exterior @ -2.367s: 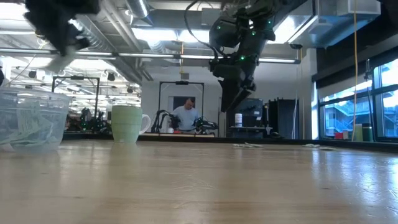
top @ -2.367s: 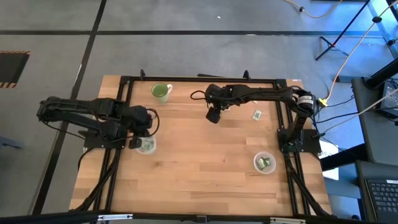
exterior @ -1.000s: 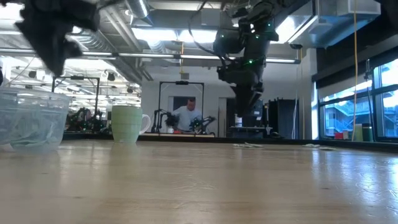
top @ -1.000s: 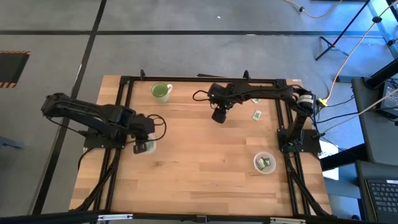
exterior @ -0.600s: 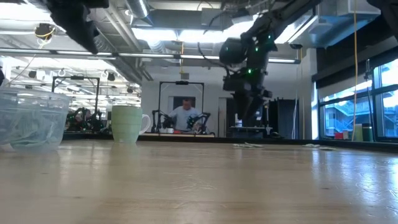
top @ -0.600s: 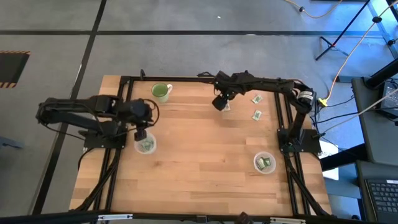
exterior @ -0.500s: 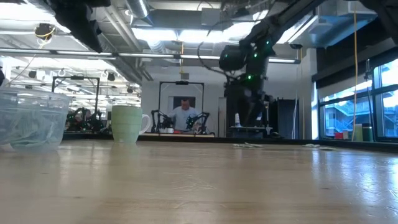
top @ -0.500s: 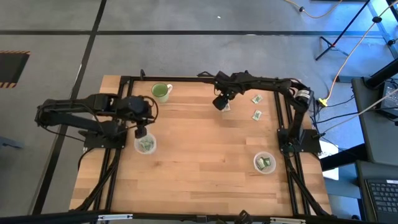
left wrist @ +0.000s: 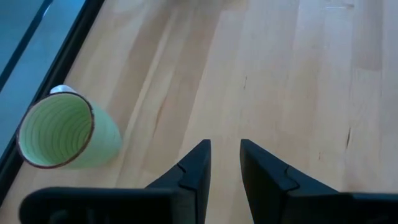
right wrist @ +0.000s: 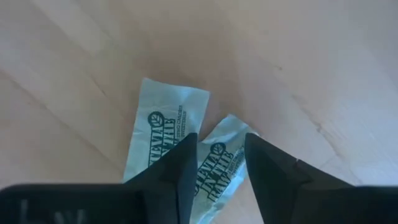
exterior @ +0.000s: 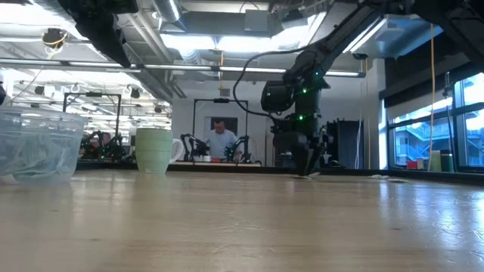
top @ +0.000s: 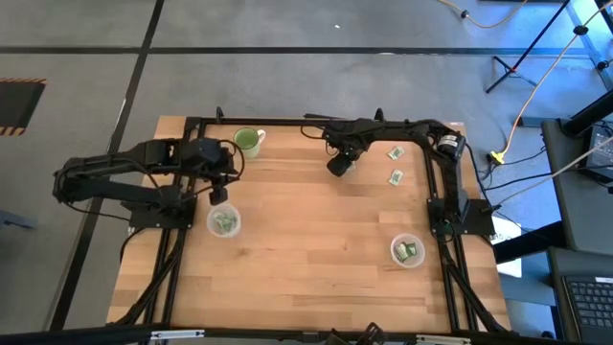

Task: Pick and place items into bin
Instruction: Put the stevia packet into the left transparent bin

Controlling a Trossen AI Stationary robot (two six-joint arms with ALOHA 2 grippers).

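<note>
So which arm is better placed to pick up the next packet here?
The right. The right gripper is down at the table with its fingers straddling a packet, a second packet beside it. The left gripper hangs open and empty over bare wood near the green mug, no packet under it.

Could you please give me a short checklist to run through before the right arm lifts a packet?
1. Right gripper down at the wooden table near its far edge: ok.
2. Right fingers straddle one small green-and-white shiny packet: ok.
3. Firm grip on that packet: cannot tell.
4. Second similar packet lies touching it and may drag along: not ok.
5. Clear plastic bin on the right side, already holding packets, unobstructed: ok.
6. Left gripper empty, above bare table near the light-green mug, away from the right arm: ok.
</note>
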